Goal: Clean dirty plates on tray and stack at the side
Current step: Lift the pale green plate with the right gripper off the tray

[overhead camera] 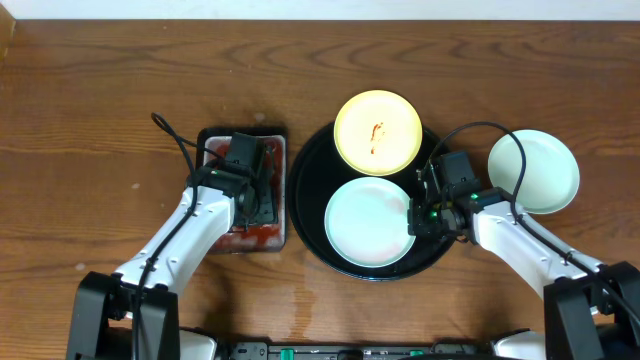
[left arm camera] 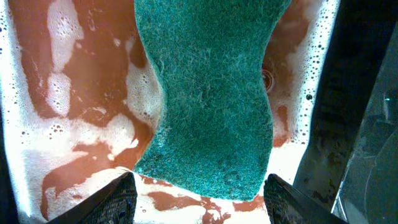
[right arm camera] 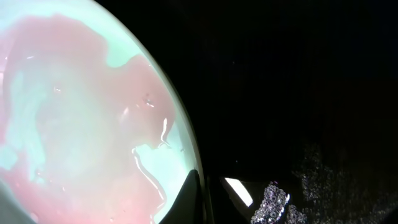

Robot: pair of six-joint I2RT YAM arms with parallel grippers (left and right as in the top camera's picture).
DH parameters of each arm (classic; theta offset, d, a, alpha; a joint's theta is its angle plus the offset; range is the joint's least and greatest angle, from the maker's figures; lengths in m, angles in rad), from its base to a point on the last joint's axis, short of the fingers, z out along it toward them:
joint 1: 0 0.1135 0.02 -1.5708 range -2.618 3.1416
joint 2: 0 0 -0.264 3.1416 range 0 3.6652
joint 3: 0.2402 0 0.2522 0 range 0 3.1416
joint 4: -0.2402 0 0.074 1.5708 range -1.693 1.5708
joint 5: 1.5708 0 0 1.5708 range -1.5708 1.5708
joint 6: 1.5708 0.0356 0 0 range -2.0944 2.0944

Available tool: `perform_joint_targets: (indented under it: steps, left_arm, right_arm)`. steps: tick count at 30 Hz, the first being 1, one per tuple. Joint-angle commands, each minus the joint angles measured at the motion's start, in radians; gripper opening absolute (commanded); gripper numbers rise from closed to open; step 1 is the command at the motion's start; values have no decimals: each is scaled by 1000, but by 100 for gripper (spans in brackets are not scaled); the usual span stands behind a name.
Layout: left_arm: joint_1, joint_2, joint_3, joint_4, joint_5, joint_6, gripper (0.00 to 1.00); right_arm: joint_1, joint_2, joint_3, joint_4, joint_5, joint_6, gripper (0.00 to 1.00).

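Note:
The black tray (overhead camera: 310, 190) holds a pale yellow plate (overhead camera: 378, 132) with a red smear and a mint plate (overhead camera: 368, 222). In the right wrist view that mint plate (right arm camera: 81, 112) carries a pink watery film. My right gripper (overhead camera: 418, 212) (right arm camera: 208, 183) is shut on its right rim, one finger over the rim and one under it. A second mint plate (overhead camera: 535, 170) lies on the table to the right of the tray. My left gripper (overhead camera: 250, 195) (left arm camera: 202, 199) hangs open over a green sponge (left arm camera: 211, 93), which lies free in foamy reddish liquid.
A small rectangular dark tray (overhead camera: 284, 180) of reddish soapy liquid (left arm camera: 74, 93) stands left of the black tray, with my left arm over it. Bare wooden table (overhead camera: 100, 100) surrounds everything.

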Motion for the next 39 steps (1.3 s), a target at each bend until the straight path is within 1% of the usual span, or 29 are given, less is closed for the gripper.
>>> perform_joint_targets:
  steps: [1,5,8,17,22,26,29,34,39]
  left_arm:
    - [3,-3,16,-4,-1,-6,67]
    - [3,-3,16,-4,-1,-6,67]
    - [3,-3,16,-4,-1,-6,67]
    - [3,-3,16,0,-1,-6,67]
    - [3,-3,16,0,-1,-6,67]
    - [3,-3,16,3,-1,-6,67]
    - [3,-3,16,3,-1,-6,67]
    - [3,-3,16,3,-1,-6,67]
    - [3,-3,16,3,-1,-6,67]
  right_arm:
    - [3,-74,22,6,21,-48,1]
    - [3,-148,24,3,89,-55,1]
    - [3,-204,24,2,129,-91,1]
    - [4,-342,25,3,351,-136,1]
    - [31,-400,25,6,451,-179,1]
    - [80,-412,27,7,548,-224,1]
    - [127,-412,31,8,645,-235,1]
    - [225,-412,44,27,825,-309,1]
    - [323,-412,45,100,977,-434,1]
